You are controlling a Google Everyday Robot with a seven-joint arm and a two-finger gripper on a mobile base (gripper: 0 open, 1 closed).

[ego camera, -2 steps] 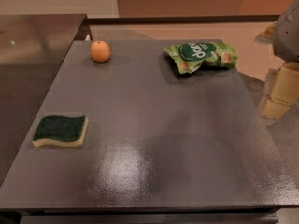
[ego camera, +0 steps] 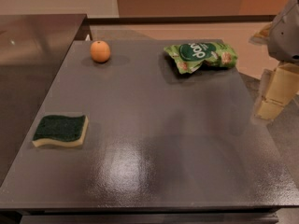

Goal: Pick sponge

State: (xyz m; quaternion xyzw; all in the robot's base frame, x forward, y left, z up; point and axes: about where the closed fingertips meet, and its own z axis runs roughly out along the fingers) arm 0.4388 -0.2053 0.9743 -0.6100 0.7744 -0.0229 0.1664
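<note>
The sponge (ego camera: 60, 130) lies flat near the front left of the dark table (ego camera: 154, 139). It has a dark green scouring top over a pale yellow foam base, with wavy edges. My gripper (ego camera: 271, 104), pale yellow and blocky, hangs at the right edge of the view, just beyond the table's right side. It is far to the right of the sponge, holds nothing that I can see, and touches nothing on the table.
An orange fruit (ego camera: 100, 51) sits at the back left of the table. A bright green snack bag (ego camera: 201, 55) lies at the back right. A dark counter (ego camera: 32, 64) adjoins the table on the left.
</note>
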